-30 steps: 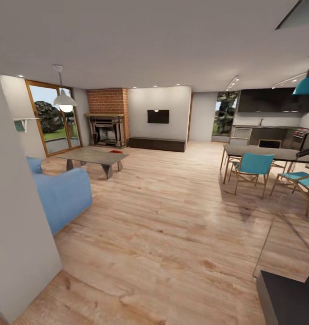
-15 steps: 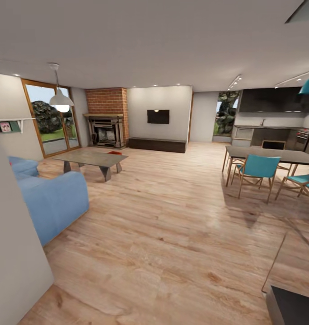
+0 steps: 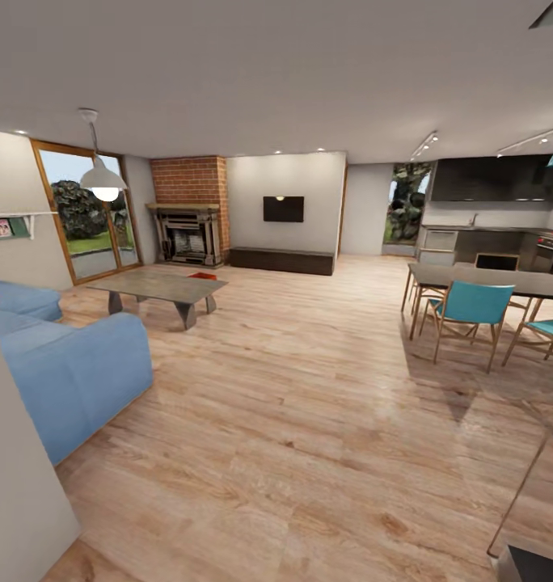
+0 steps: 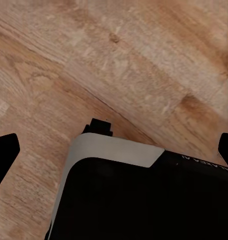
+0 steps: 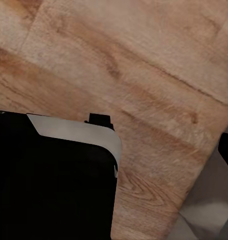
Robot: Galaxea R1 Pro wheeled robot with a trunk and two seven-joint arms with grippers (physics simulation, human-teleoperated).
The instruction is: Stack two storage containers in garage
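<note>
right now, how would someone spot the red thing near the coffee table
Find the red brick fireplace on the far wall, then the low grey coffee table before it. The small orange-red patch at the table's far edge is the one bright red item among the greys.

The sofa sits at the near left of the living room, with the low table beyond it; a storage container shows just past that table's far edge, though whether it rests on the table or on the wood floor behind cannot be told; the glass doors stand in the left wall; the fireplace fills the far left corner, the TV hangs to its right above the long cabinet; the dining table with chairs stands at right, the kitchen counter behind it.
</note>
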